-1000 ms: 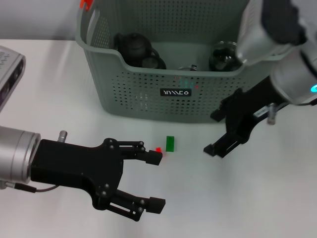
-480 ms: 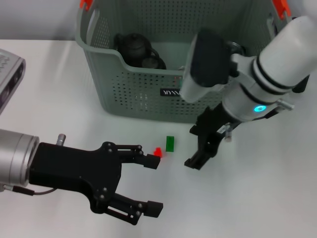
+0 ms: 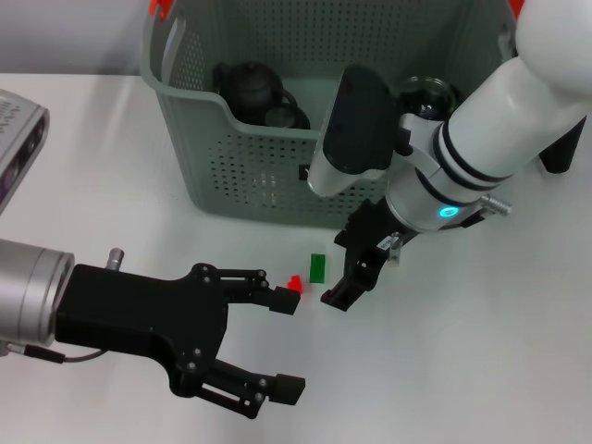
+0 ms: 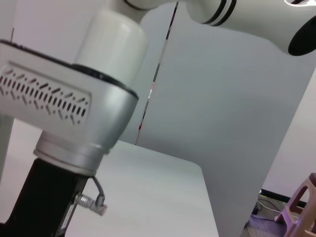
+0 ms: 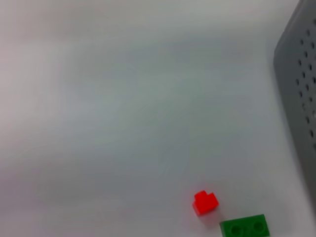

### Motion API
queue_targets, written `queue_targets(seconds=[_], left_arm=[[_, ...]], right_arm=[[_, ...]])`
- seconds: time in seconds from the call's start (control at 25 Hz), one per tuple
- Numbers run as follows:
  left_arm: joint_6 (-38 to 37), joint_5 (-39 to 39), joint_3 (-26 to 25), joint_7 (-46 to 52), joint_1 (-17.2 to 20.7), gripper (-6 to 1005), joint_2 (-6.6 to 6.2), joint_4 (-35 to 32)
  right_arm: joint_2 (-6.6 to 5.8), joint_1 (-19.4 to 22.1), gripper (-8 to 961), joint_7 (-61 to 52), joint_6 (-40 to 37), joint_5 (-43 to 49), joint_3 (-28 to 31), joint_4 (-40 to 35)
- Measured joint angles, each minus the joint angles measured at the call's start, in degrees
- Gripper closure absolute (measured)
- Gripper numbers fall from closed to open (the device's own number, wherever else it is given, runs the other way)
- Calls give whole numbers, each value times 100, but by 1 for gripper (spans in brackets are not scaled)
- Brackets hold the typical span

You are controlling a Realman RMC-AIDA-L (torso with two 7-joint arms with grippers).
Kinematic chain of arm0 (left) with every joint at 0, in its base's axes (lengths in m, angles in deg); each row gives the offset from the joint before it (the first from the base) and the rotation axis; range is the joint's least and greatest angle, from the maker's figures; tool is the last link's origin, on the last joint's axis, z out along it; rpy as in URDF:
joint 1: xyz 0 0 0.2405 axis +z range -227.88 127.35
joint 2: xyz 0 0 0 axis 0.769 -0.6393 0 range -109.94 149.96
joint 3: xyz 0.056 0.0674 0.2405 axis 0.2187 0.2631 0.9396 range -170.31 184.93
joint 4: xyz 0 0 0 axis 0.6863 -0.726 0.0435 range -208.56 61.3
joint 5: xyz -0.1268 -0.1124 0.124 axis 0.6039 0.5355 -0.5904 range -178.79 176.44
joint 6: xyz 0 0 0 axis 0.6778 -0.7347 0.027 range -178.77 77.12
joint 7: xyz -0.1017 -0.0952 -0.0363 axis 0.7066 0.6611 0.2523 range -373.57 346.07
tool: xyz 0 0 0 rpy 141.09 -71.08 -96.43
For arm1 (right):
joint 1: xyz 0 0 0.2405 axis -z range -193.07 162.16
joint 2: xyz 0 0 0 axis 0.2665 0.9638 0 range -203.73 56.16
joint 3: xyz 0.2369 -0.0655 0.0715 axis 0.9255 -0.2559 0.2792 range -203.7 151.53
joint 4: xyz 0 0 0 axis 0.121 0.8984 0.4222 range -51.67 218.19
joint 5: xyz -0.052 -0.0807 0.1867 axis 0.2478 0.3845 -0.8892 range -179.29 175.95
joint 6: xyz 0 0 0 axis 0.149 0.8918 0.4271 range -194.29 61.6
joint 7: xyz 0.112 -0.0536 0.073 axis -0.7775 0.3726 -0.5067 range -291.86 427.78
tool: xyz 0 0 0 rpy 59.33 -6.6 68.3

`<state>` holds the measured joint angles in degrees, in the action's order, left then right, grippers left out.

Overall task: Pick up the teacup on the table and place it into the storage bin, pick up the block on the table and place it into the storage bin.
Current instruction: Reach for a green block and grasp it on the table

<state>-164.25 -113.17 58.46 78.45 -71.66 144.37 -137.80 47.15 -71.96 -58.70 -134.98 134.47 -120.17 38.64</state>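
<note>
Right gripper [image 3: 347, 282] stands low over the table [image 3: 481, 370], fingers spread wide, with the green block [image 3: 317, 268] just beside its tip and the red block [image 3: 295, 283] beyond, storage bin [image 3: 268, 185] close behind, while the left gripper [image 3: 287, 342], parked nearby, gapes wide and empty.

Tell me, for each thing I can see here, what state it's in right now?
Storage bin: upright on the table, holding dark teaware.
Dark teapot: inside the bin, lid on.
Green block: lying on the table, untouched.
Red block: on the table beside the green one, untouched.
Left pincer: open, holding nothing, near the red block.
Right pincer: empty, just beside the green block.
</note>
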Motion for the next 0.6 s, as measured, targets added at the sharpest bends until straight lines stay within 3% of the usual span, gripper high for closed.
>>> queue_targets(seconds=[0.6], left_arm=[[18, 3, 1, -7, 4, 76, 0, 1]], right_arm=[[15, 65, 37, -34, 1111, -583, -676, 454]])
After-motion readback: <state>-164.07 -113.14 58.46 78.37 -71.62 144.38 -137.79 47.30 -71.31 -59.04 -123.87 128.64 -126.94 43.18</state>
